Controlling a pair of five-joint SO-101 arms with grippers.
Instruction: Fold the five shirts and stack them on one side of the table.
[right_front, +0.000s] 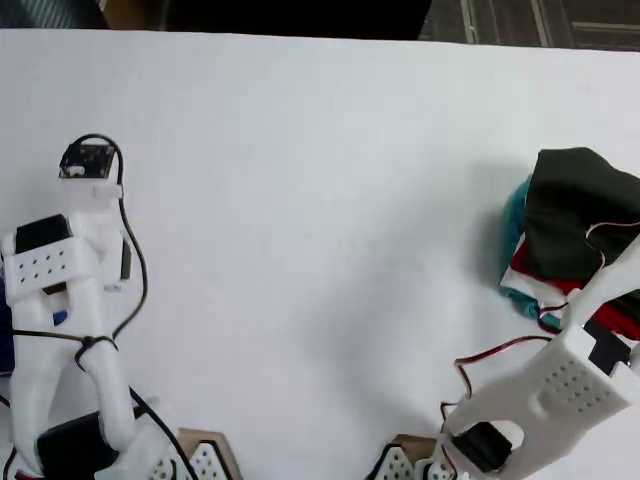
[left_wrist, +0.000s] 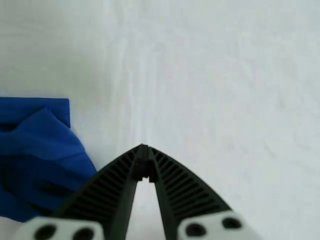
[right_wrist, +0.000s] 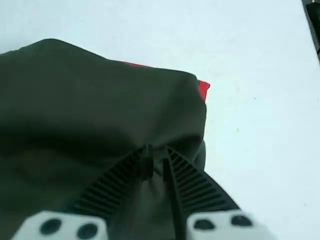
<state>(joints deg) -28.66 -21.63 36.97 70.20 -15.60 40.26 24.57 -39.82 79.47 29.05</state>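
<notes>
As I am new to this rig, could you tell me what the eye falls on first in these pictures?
A pile of shirts at the table's right edge stands out, a dark shirt on top with red cloth and teal cloth beneath it. The right gripper hangs over that dark shirt, jaws together. By the left gripper, shut above bare white table, lies a blue shirt.

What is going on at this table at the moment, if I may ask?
Two arms are working through a pile of shirts. A stack sits at one side of the table, with a dark shirt on top of red and teal ones. The right gripper is close over the dark shirt. The left gripper is shut and empty over bare table, beside a blue shirt not yet stacked.
</notes>
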